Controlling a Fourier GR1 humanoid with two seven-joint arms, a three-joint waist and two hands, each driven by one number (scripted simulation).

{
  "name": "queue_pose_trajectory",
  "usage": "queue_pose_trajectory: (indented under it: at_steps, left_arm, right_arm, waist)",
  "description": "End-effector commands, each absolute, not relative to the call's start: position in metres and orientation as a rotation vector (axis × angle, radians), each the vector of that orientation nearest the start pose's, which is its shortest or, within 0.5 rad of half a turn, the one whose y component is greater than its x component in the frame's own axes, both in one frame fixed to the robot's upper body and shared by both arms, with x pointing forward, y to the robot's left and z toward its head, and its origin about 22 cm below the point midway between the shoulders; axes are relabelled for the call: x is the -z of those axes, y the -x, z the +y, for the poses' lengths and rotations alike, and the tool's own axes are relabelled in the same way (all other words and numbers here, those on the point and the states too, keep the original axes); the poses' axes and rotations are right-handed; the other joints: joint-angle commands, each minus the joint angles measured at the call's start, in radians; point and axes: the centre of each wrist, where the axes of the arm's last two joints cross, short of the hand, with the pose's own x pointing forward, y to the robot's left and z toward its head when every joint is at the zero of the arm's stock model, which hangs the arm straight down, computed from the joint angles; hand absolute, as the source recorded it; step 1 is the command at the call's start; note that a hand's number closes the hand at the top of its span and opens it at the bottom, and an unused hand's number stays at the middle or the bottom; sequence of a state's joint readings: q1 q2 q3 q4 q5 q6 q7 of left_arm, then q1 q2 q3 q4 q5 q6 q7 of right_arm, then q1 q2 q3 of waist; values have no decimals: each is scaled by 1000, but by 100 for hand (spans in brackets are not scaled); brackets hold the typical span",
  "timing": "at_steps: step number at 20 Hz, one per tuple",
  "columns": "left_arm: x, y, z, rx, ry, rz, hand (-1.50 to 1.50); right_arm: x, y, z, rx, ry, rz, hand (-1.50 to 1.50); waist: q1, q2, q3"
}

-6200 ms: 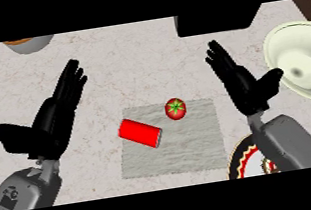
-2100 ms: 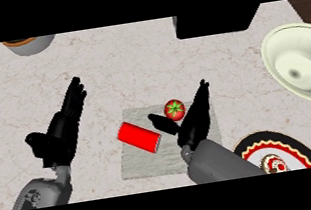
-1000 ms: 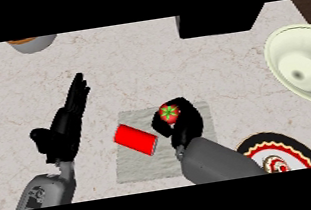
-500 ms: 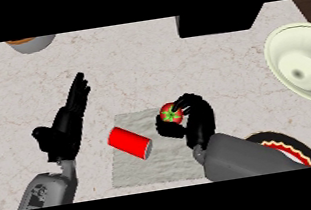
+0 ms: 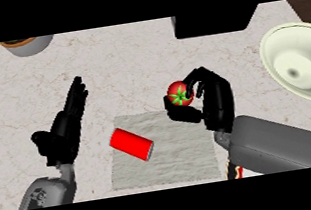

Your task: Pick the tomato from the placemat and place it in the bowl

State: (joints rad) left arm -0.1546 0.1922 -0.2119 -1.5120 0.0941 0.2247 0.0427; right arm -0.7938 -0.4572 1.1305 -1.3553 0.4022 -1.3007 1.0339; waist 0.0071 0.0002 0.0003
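On the pale marble counter (image 5: 129, 55), the right hand (image 5: 214, 99) grasps the tomato (image 5: 178, 94) by the placemat's (image 5: 174, 160) far right corner; the left hand (image 5: 64, 131) rests released at left.

Right hand (image 5: 214, 99) curled round tomato (image 5: 179, 94), left hand (image 5: 64, 131) resting open

Glossy tomato (image 5: 178, 93); placemat (image 5: 163, 148) looks like rough, matt cloth.

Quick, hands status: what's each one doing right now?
Left hand: open, fingers straight, holding nothing.
Right hand: shut on the tomato.
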Motion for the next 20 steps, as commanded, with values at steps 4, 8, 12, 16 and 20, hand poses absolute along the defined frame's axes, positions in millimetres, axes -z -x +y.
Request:
queue_pose_trajectory:
  at_steps: [4,8,12,16,20]
  left_arm:
    - [-12,-268,216,76,-86,-1568,0]
    - [-41,-290,213,97,-91,-1585,0]
    - [-25,-280,228,93,-86,-1592,0]
    - [-27,-278,222,110,-65,-1595,0]
    - [-44,-279,219,111,-72,-1588,0]
  right_arm:
    - [-130,-317,-102,-276,887,-1760,150]
    - [-162,-321,-104,-265,979,-1677,150]
    - [-206,-340,-121,-190,1063,-1637,150]
    - [-235,-340,-133,-143,1080,-1617,150]
    - [-238,-353,-166,-127,1173,-1546,150]
  waist:
    - [-30,-13,-3]
    - [-40,-14,-2]
    - [-14,-3,-2]
    - [-13,-4,-1]
    - [-5,-2,-1]
